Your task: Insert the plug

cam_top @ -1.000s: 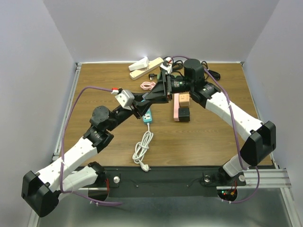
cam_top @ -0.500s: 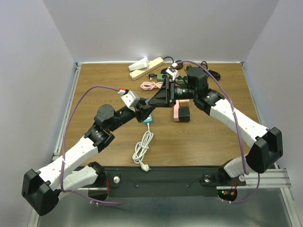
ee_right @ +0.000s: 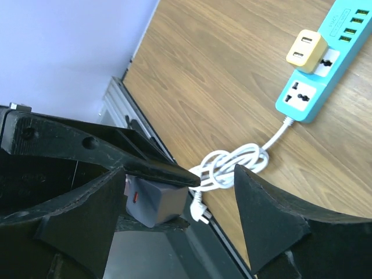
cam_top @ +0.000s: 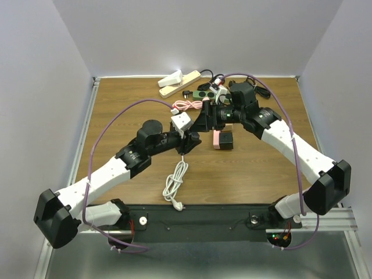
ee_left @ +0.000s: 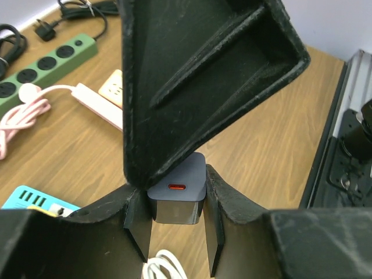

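My left tool (ee_left: 174, 228) is clenched on the grey USB charger (ee_left: 177, 195), lower centre of the left wrist view, orange port facing the camera. My right tool (ee_right: 180, 174) is released, spread wide, one finger beside the charger. The blue power strip (ee_right: 317, 64) lies near the middle of the tabletop (ee_right: 232, 58).

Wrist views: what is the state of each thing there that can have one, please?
Left gripper, shut on the grey charger.
Right gripper, open, one of its fingers close against the charger.
Teal power strip, yellow adapter plugged in.
White cable of the teal strip, coiled, its plug lying loose on the table.
Green power strip, visible sockets empty.
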`<state>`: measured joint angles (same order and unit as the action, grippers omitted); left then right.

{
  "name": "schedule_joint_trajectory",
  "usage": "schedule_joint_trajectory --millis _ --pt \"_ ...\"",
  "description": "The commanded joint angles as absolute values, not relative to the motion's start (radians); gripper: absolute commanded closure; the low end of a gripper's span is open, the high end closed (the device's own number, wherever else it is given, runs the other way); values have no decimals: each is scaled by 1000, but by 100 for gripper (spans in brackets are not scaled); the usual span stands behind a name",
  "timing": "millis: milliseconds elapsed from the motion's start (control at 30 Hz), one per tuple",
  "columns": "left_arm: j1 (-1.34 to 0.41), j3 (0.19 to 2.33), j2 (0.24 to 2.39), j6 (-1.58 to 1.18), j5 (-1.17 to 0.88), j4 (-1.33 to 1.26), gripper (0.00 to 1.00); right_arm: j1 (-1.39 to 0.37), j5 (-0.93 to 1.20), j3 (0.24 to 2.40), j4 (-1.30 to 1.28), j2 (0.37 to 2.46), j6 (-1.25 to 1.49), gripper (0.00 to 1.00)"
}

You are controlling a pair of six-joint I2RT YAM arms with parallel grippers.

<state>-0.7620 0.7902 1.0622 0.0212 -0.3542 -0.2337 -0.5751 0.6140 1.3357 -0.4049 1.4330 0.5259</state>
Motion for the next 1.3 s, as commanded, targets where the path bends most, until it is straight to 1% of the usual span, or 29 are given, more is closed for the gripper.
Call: schedule_joint_trajectory --millis 0,267,433,767,867,967,1133,1267 --pt "-776 877 1077 64 -382 -181 100 -571 609 1387 -482 1399 426 21" --pt "-775 928 1127 91 -403 -114 100 -574 660 1399 -591 1385 354 24" --pt "-776 954 1154 103 -428 -92 100 -589 675 1393 -595 1379 339 24" --pt "-784 996 1193 121 -440 -61 100 -682 640 1397 -595 1422 328 27" --pt "-785 997 1192 120 -419 -58 100 -704 632 1391 -600 1431 337 32" --pt "-784 1002 1192 120 -368 -52 100 -715 623 1385 -627 1439 338 39" --pt "-784 1003 1192 110 -305 -48 100 -723 606 1365 -686 1439 324 49" --pt "-785 1000 1184 104 -258 -61 100 -735 629 1336 -709 1445 327 55"
